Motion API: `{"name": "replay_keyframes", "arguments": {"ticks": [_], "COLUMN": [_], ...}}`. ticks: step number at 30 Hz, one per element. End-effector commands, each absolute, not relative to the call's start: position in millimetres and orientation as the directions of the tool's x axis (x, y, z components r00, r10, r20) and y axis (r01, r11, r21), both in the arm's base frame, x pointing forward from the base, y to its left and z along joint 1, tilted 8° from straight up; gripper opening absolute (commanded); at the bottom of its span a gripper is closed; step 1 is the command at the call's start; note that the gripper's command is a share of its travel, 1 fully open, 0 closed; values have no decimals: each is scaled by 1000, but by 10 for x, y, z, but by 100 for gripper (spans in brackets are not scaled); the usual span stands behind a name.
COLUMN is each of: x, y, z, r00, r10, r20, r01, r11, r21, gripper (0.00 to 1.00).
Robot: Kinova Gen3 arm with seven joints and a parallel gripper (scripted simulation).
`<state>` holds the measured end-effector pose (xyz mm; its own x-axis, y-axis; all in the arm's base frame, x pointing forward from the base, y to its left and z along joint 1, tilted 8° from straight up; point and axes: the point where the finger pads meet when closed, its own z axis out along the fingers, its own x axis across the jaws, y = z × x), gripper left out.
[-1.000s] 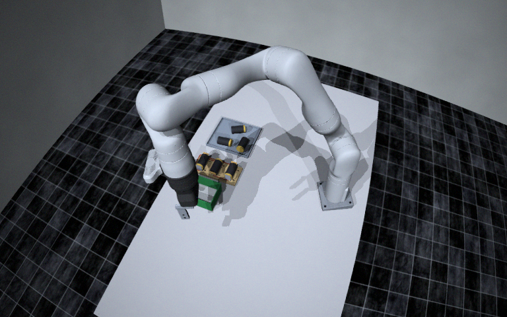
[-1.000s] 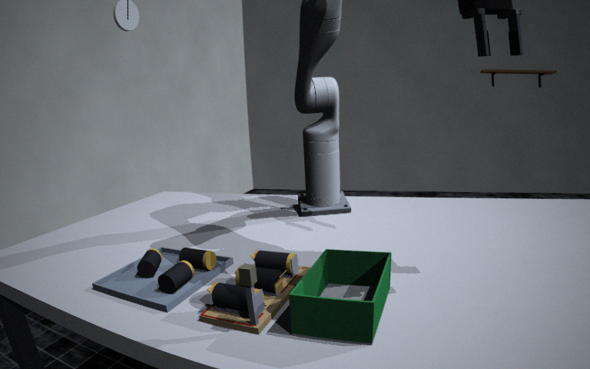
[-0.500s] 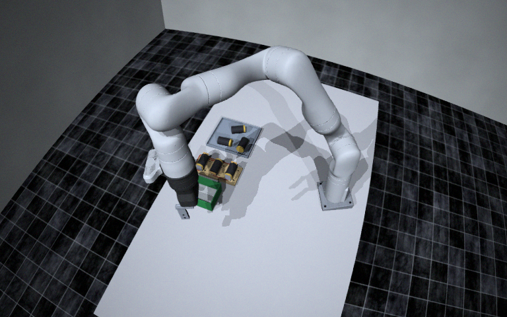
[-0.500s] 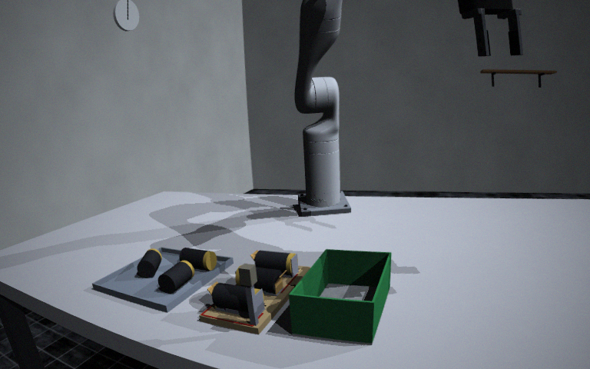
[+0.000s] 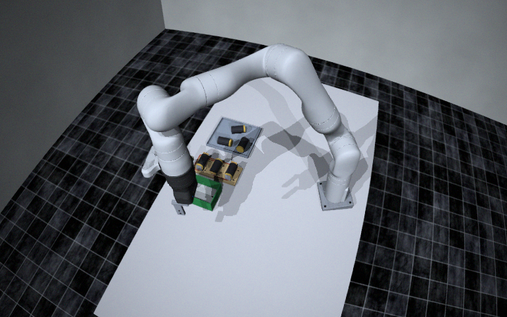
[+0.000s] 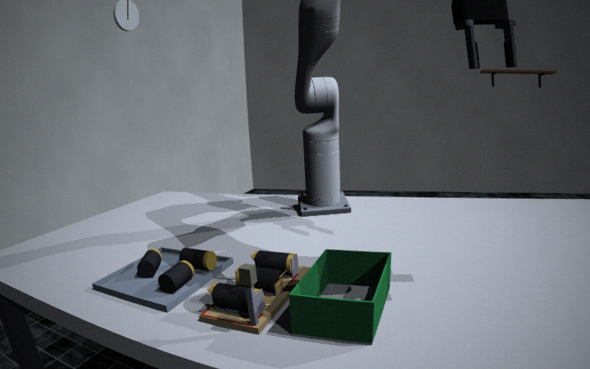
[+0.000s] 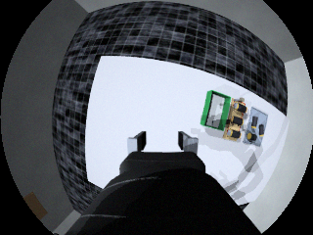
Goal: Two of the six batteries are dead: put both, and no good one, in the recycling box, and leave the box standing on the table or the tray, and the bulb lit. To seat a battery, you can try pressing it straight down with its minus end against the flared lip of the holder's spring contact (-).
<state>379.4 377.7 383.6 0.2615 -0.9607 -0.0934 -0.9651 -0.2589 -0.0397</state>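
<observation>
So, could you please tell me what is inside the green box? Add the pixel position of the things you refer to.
No battery shows inside the green box (image 5: 212, 206) (image 6: 331, 320) (image 7: 209, 92), only its pale, partly shadowed floor. In the exterior view, its near wall hides the closest strip of that floor.

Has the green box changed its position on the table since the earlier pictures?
No. In the top and exterior views, the green box keeps the same place beside the wooden battery holder.
</observation>
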Motion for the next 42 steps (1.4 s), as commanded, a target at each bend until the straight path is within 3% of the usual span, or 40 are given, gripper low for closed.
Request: {"name": "replay_keyframes", "arguments": {"ticks": [1, 9, 16, 18, 26, 33, 42], "x": [3847, 4273, 4631, 4631, 4834, 4838, 4797], "y": [3699, 3195, 2494, 2494, 1590, 959, 622], "z": [3810, 3411, 2962, 2962, 2477, 2176, 2024], "r00": [239, -109, -495, -495, -838, -965, -991], "r10": [-967, -989, -862, -862, -534, -234, -60], "r20": [-90, -96, -104, -104, -114, -118, -120], "r01": [-971, -993, -867, -867, -539, -240, -66], "r11": [-236, 112, 499, 499, 842, 970, 997], "r21": [-39, -27, -8, -8, 19, 39, 50], "gripper": [100, 100, 100, 100, 100, 100, 100]}}
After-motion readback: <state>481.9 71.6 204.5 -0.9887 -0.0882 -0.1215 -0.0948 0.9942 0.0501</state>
